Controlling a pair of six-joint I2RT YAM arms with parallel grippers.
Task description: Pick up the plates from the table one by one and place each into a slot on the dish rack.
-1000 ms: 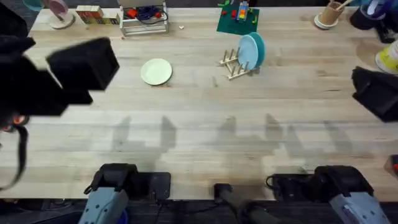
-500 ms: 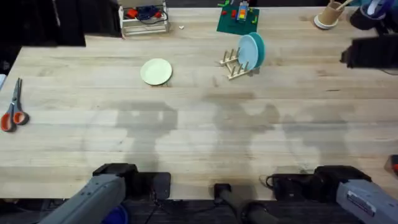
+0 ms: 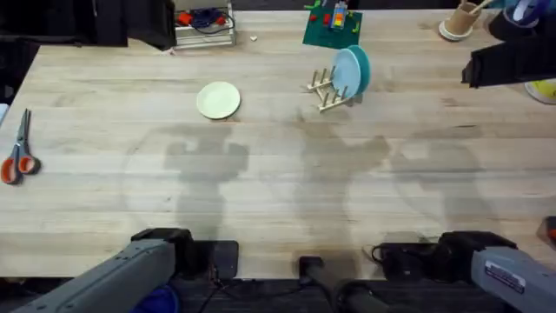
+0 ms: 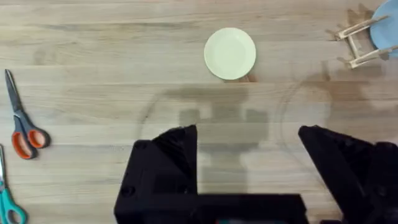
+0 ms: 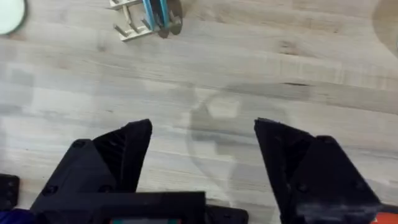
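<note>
A cream-yellow plate (image 3: 218, 100) lies flat on the table (image 3: 261, 191), left of centre; it also appears in the left wrist view (image 4: 230, 53). A teal-blue plate (image 3: 352, 71) stands on edge in the small wooden dish rack (image 3: 324, 90), seen again as the plate (image 5: 155, 12) and rack (image 5: 132, 20) in the right wrist view. My left gripper (image 4: 249, 149) hovers high over the table, open and empty, with the cream plate ahead of it. My right gripper (image 5: 202, 146) also hangs open and empty above bare wood, short of the rack.
Orange-handled scissors (image 3: 17, 149) lie at the table's left edge. Along the back stand a white frame stand (image 3: 201, 26), a green board (image 3: 332, 28) and a cup (image 3: 459, 22). Both arms show as dark blurs, the left arm (image 3: 87, 22) and the right arm (image 3: 512, 61).
Both arms have shifted slightly toward the back of the table, uncovering the scissors at the left. The plates and the rack have not moved.
</note>
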